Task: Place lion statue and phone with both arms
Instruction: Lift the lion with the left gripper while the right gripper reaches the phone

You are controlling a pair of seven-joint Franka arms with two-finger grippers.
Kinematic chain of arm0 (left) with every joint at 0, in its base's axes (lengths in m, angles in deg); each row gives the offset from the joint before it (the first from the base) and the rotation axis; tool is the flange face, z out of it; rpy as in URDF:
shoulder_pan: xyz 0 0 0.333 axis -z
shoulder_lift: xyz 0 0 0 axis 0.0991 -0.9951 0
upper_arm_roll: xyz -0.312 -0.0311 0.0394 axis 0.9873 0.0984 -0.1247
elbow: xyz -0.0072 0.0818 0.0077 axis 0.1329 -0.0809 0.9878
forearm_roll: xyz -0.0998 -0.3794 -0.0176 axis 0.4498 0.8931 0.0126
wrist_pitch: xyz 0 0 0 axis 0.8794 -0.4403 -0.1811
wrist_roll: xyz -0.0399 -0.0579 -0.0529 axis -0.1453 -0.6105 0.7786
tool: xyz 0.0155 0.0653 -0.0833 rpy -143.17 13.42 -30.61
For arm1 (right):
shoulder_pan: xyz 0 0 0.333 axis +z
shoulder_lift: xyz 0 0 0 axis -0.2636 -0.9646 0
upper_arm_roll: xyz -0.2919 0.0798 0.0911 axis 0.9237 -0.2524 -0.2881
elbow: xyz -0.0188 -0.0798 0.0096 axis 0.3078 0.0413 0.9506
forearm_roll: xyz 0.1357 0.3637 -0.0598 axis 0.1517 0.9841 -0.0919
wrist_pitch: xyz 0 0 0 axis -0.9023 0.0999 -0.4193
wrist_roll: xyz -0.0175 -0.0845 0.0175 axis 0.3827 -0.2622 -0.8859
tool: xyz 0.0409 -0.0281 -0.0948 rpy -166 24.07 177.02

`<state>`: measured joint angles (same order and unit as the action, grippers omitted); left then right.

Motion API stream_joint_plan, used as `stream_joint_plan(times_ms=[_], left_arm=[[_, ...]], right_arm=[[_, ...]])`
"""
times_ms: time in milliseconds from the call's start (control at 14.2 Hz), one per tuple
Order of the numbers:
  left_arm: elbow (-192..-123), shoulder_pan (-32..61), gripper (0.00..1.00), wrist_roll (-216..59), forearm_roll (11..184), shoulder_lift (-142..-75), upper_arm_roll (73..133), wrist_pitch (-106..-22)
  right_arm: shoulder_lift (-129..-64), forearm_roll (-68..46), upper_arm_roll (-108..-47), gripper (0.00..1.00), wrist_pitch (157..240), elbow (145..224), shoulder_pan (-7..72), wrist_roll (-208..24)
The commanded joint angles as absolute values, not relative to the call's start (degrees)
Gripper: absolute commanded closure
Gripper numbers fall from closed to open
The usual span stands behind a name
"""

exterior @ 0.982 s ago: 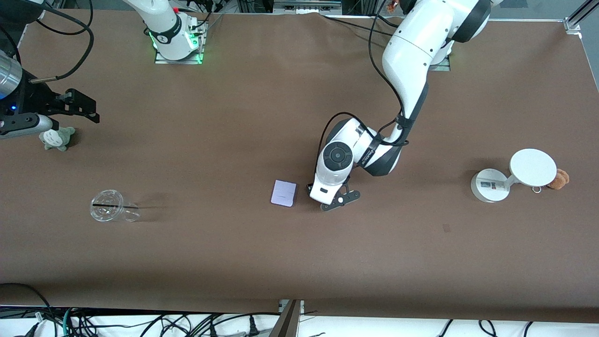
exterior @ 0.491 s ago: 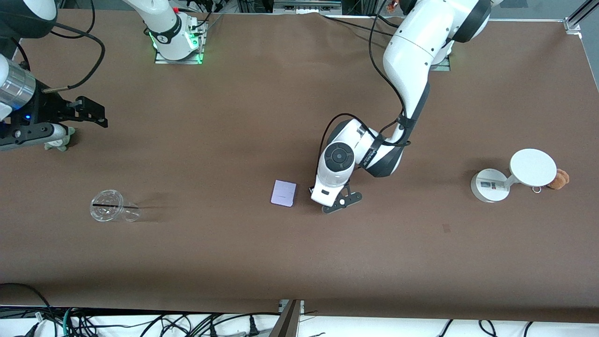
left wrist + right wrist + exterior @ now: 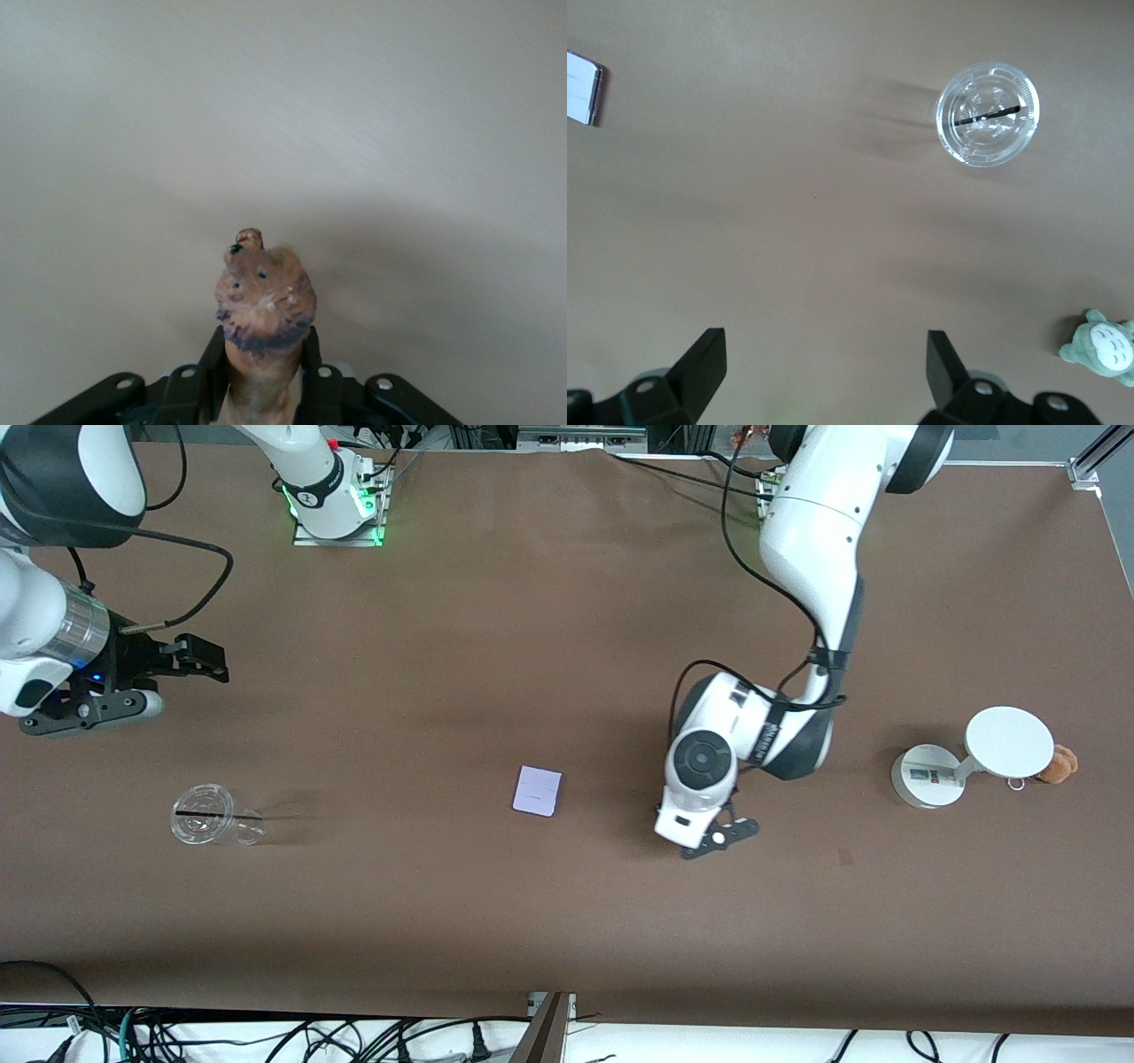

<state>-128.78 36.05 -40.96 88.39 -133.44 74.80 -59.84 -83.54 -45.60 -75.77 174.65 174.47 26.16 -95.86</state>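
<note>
The lion statue (image 3: 264, 297) is orange-brown with a darker mane. It is clamped between the fingers of my left gripper (image 3: 261, 372), head pointing away from the hand. In the front view my left gripper (image 3: 709, 834) hangs low over bare table beside the phone, toward the left arm's end, and hides the lion. The phone (image 3: 538, 790) lies flat near the table's middle; it also shows in the right wrist view (image 3: 583, 87). My right gripper (image 3: 208, 662) is open and empty over the right arm's end of the table; its own view (image 3: 824, 363) shows only bare table between the fingers.
A clear plastic cup (image 3: 208, 825) with a black straw lies near the right arm's end; it also shows in the right wrist view (image 3: 987, 113). A grey-green plush (image 3: 1103, 345) sits under the right hand. A white disc stand (image 3: 966, 757) and a brown plush (image 3: 1060, 763) are at the left arm's end.
My left gripper has moved with the lion away from the phone, toward the left arm's end and nearer the front camera. My right gripper has moved toward the table's middle and now covers the plush.
</note>
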Motion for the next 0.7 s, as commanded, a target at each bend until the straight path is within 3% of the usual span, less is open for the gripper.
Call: stream_joint_plan(times_ms=[0,351,632], left_arm=[[-129.5,30.4,1.0,-51.2,87.4,-131.3,74.8,-57.6],[-132.0,18.9,1.0,-74.8,87.6,-128.1,74.9,-57.7],[-137.8,13.9,1.0,-84.5,87.7,-127.7,75.0,-64.8]], right_arm=[[-85.7,-45.5,-75.8,0.0,175.5,173.0,27.9,-95.2],[-95.4,-45.0,-75.8,0.0,187.2,170.7,38.4,-72.6],[-104.3,-44.8,-75.8,0.0,201.9,170.7,44.9,-59.1]])
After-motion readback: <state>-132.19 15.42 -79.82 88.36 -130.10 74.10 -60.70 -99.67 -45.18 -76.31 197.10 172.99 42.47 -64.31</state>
